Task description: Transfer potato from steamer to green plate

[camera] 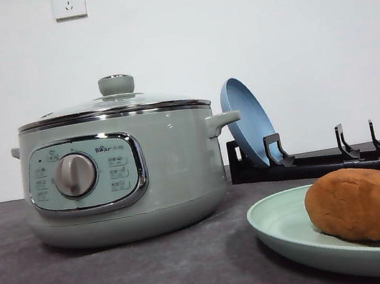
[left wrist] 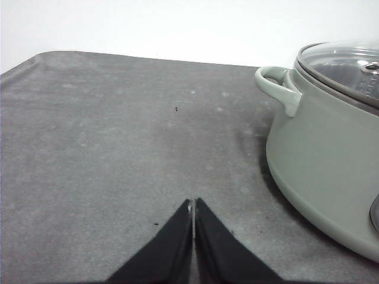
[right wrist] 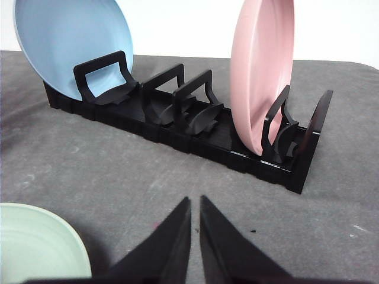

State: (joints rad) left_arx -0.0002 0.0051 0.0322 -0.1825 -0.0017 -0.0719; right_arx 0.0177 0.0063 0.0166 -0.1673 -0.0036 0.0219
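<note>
The orange-brown potato (camera: 364,203) lies on the pale green plate (camera: 284,224) at the front right of the table. The sage-green steamer (camera: 122,171) stands to the left with its glass lid (camera: 114,103) on. In the left wrist view my left gripper (left wrist: 193,204) is shut with nothing in it, low over the grey mat, with the steamer (left wrist: 325,154) off to one side. In the right wrist view my right gripper (right wrist: 195,201) is shut and empty, facing the rack, with the rim of the green plate (right wrist: 35,248) at the corner.
A black dish rack (right wrist: 195,133) stands behind the plate, holding an upright blue plate (right wrist: 71,41) and an upright pink plate (right wrist: 260,71). The blue plate (camera: 248,121) leans just right of the steamer's side handle (camera: 221,120). Grey mat (left wrist: 118,148) stretches left of the steamer.
</note>
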